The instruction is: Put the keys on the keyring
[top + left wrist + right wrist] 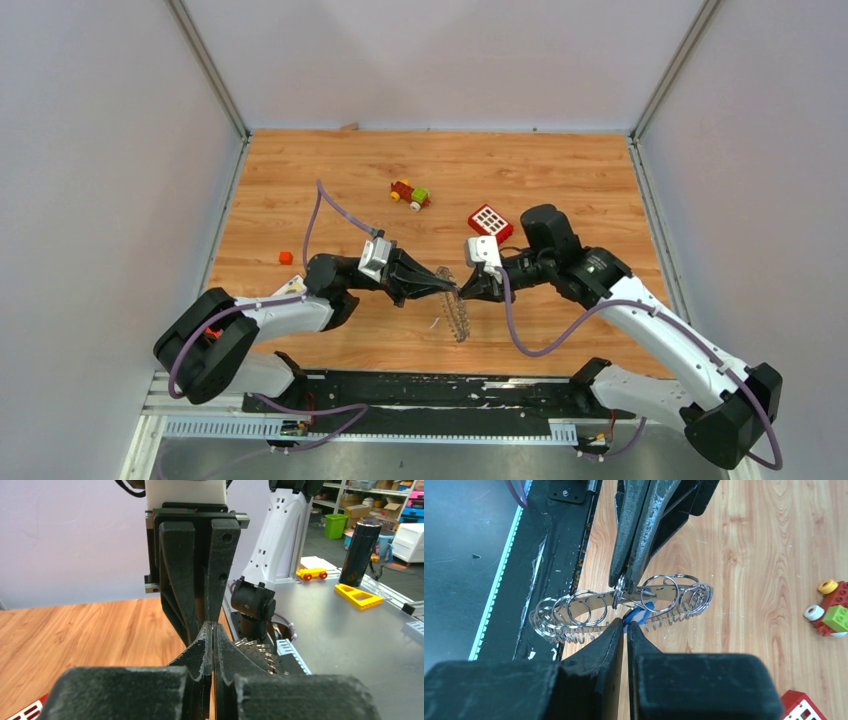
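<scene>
The keyring [459, 314] is a metal band fringed with silver rings and hangs high above the table between both grippers. In the right wrist view it [589, 611] stretches sideways. My left gripper [449, 279] is shut on one small ring of it, as the right wrist view [620, 586] shows. Its own view [213, 626] shows closed jaws with the fringe [257, 651] just to their right. My right gripper [468, 287] is shut on the blue-headed piece [638, 614], held against the keyring's band. The dark metal key is not in view.
A red block with white squares [490, 221] lies just behind the right gripper. A red-yellow-green toy [410, 194] sits farther back. A small orange piece [286, 257] lies at the left. The black base rail [430, 385] runs along the near edge.
</scene>
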Controlling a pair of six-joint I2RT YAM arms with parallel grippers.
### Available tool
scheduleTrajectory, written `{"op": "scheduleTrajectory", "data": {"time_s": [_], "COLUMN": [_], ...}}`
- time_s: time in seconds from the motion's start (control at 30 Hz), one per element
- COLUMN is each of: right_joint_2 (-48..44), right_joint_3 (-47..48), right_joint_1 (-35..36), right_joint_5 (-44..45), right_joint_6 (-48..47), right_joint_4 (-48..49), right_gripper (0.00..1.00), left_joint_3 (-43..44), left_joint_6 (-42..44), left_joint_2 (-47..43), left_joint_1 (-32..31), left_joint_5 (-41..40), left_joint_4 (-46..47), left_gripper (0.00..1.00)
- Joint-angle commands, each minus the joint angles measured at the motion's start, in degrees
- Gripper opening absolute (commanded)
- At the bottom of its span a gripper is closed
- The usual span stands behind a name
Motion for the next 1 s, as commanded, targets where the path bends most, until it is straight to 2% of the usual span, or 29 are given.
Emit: {"op": "scheduleTrajectory", "data": {"time_s": [0.0,0.17,0.27,0.6,0.7,0.97], "right_joint_2": [-2.76,-4.52,-5.41,-2.73,-2.32,-1.63], "right_joint_3": [-0.94,-0.97,-1.31,-0.8,-0.95,-1.01], "right_joint_1": [-0.23,-0.29,-0.34,-0.33,-0.38,-0.37], "right_joint_5": [1.35,3.58,4.59,0.85,0.2,-1.86], "right_joint_6": [-1.64,-3.12,-3.41,-2.45,-2.31,-1.39], "right_joint_4": [1.07,-0.36,-0.91,-0.23,0.04,0.92], "right_gripper": [0.07,0.0,0.0,0.11,0.19,0.29], "left_joint_3": [0.06,-0.03,-0.05,0.32,0.29,0.33], "left_joint_6": [0.22,0.75,0.85,0.21,0.21,0.29], "left_joint_2": [-0.49,-0.15,-0.1,0.3,0.2,0.24], "left_joint_1": [0.29,0.29,0.29,0.27,0.29,0.29], "left_joint_5": [-0.53,0.01,0.42,0.68,0.69,0.54], "left_joint_4": [8.02,7.66,7.71,8.06,8.02,8.04], "left_gripper": [0.0,0.0,0.0,0.0,0.0,0.0]}}
